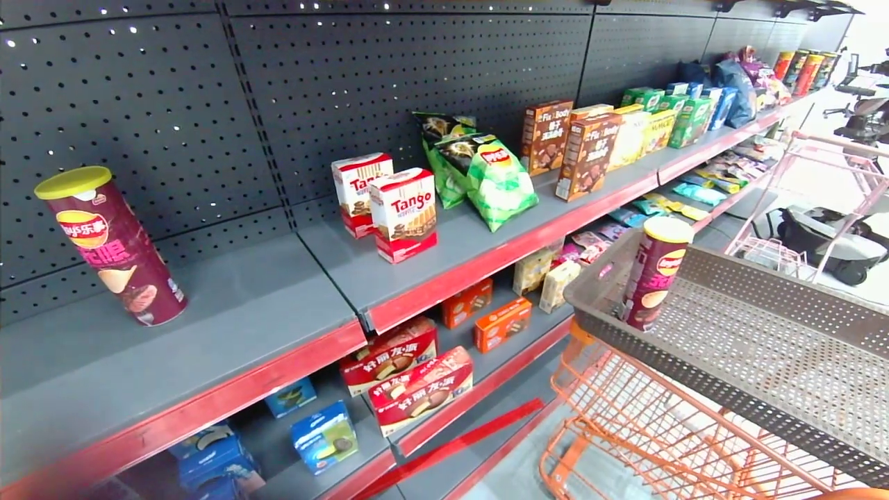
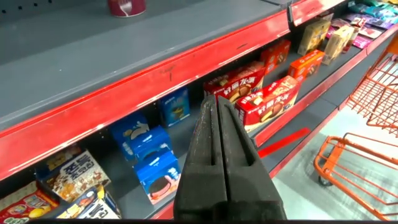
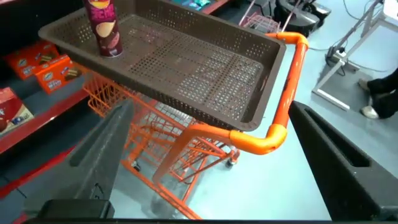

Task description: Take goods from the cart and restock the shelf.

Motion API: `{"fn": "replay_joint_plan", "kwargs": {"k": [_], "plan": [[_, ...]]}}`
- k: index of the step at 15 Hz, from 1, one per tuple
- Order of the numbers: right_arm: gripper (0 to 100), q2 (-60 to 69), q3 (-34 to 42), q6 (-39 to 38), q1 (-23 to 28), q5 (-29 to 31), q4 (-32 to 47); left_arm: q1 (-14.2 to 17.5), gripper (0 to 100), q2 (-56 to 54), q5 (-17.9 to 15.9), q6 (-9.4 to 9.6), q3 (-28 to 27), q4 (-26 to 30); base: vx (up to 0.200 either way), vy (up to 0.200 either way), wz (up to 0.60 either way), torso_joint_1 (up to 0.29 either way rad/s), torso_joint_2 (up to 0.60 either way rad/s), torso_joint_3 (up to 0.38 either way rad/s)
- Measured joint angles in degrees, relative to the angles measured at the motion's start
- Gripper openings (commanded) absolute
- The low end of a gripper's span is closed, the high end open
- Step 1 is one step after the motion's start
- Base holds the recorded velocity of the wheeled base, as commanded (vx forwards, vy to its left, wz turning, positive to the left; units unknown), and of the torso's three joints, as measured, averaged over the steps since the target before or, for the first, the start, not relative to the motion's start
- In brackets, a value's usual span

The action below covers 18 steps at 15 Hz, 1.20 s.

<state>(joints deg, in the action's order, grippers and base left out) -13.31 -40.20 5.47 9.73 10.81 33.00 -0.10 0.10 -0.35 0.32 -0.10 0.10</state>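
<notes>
Head view: chip can (image 1: 111,246) upright, far left on top shelf (image 1: 278,292) | second chip can (image 1: 655,272) upright in cart (image 1: 625,417) tray (image 1: 764,326), corner nearest shelf | left gripper (image 2: 217,109) jaws pressed together, facing lower shelves | right gripper (image 3: 211,112) jaws wide, near cart handle (image 3: 273,134)

Two Tango boxes (image 1: 403,214) are standing just beside green crisp bags (image 1: 496,182), brown boxes (image 1: 587,156) are standing farther right, red boxes (image 1: 417,378) are lying one level lower near orange boxes (image 1: 501,323), and a pink trolley (image 1: 771,253) is standing far right
</notes>
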Motion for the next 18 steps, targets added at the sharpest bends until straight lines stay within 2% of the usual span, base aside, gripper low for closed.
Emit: {"fn": "replay_joint_plan", "kwargs": {"k": [7,11,14,16,18], "plan": [[100,-1.1,2.3,0.1,0.1,0.3,-2.0,0.0,0,0.0,-0.1,0.09,0.0,0.0,0.0,0.0,0.0,0.0,0.0,0.0],[100,-11.2,7.9,-0.8,0.2,0.5,-27.6,0.0,0,0.0,-0.1,0.11,0.0,0.0,0.0,0.0,0.0,0.0,0.0,0.0],[100,-24.0,7.5,-1.2,-0.1,0.0,-42.9,0.0,0,0.0,-0.1,0.12,0.0,0.0,0.0,0.0,0.0,0.0,0.0,0.0],[100,-31.5,7.7,-5.5,-3.5,-0.9,-48.9,0.0,0,0.0,-0.1,0.12,0.0,0.0,0.0,0.0,0.0,0.0,0.0,0.0],[100,-37.2,10.2,-12.5,-9.3,-2.4,-50.2,0.0,0,0.0,-0.1,0.12,0.0,0.0,0.0,0.0,0.0,0.0,0.0,0.0]]}}
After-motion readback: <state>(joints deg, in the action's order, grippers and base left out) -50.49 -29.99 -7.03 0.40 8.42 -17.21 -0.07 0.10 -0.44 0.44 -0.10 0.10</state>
